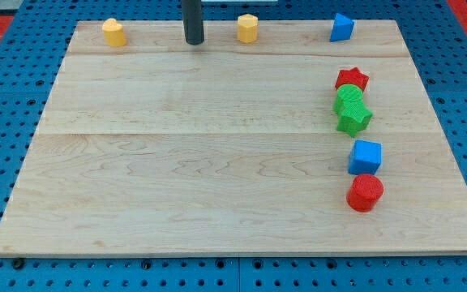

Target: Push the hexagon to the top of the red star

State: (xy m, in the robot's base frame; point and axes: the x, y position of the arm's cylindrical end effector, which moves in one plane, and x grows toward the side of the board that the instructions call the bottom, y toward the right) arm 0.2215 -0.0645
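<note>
The yellow hexagon (248,27) stands at the view's top edge of the wooden board (201,162), near the middle. The red star (352,79) sits at the view's right and touches a green round block (349,99) just below it. A green star (354,119) sits right under that green block. My tip (194,40) rests on the board at the view's top, left of the yellow hexagon with a clear gap, and far left of the red star.
A second yellow block (113,32) stands at the top left. A blue triangular block (342,27) stands at the top right, above the red star. A blue cube (366,156) and a red round block (365,192) stand below the green star.
</note>
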